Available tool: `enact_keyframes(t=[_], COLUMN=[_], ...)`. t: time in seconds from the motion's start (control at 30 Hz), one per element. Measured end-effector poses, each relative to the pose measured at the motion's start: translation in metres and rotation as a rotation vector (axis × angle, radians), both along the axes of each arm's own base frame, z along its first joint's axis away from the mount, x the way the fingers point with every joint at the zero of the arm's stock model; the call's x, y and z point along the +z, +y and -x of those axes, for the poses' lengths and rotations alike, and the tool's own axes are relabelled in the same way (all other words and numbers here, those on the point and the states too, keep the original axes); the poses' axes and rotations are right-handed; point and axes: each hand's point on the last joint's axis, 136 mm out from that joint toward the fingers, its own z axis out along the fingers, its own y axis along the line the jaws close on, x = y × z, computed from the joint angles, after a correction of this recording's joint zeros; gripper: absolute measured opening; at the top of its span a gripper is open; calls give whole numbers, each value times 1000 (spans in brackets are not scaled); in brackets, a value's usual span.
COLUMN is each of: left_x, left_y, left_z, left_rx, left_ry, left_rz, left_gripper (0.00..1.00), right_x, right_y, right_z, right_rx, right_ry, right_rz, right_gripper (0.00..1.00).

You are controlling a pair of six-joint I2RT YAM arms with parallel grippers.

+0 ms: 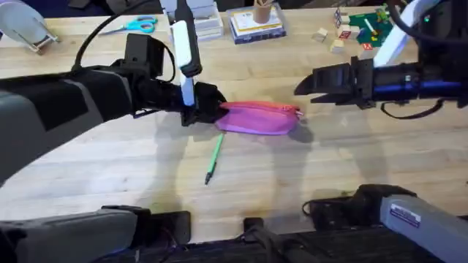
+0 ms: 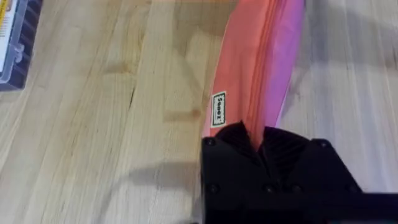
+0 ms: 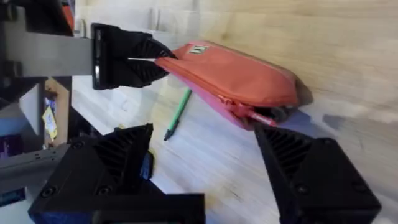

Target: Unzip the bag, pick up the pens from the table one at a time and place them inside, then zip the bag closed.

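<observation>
The pink bag (image 1: 259, 117) lies in the middle of the table (image 1: 110, 168), its orange-red zipper along the top. My left gripper (image 1: 208, 109) is shut on the bag's left end; the left wrist view shows the black fingers (image 2: 283, 149) pinching the fabric (image 2: 255, 62). My right gripper (image 1: 300, 86) hovers open just off the bag's right end, not touching it. In the right wrist view the bag (image 3: 236, 78) lies beyond the open right gripper (image 3: 205, 162), with the zipper end (image 3: 261, 116) nearest. A green pen (image 1: 213, 157) (image 3: 178, 112) rests on the wood in front of the bag.
Blue-handled scissors (image 1: 139, 24), stacked boxes (image 1: 252, 25) and small wooden blocks (image 1: 358, 29) line the table's far edge. A white object (image 1: 25, 29) sits at the far left. A clear plastic case (image 2: 15, 37) lies at the far edge, well beyond the bag.
</observation>
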Motion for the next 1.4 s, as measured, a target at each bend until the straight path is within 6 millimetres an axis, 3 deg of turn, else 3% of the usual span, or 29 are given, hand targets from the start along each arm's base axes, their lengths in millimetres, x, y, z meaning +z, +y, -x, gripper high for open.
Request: enact_keyframes(t=[0.27,0.47,0.7,1.07,1.4], left_x=[0,0,0,0,0], left_y=[0,0,0,0,0], left_z=[0,0,0,0,1], left_rx=[0,0,0,0,0], left_ry=[0,0,0,3,3], left_rz=[0,0,0,0,0], left_gripper=[42,42,42,42,42], right_x=[-9,-9,-13,-58,-72], right_y=[-31,-41,-37,-29,-11], right_z=[5,9,11,4,-3], right_rx=[-90,-112,-66,-15,54], right_ry=[42,40,44,224,261], right_rz=[33,26,-7,-165,-241], right_gripper=[997,996,995,995,996])
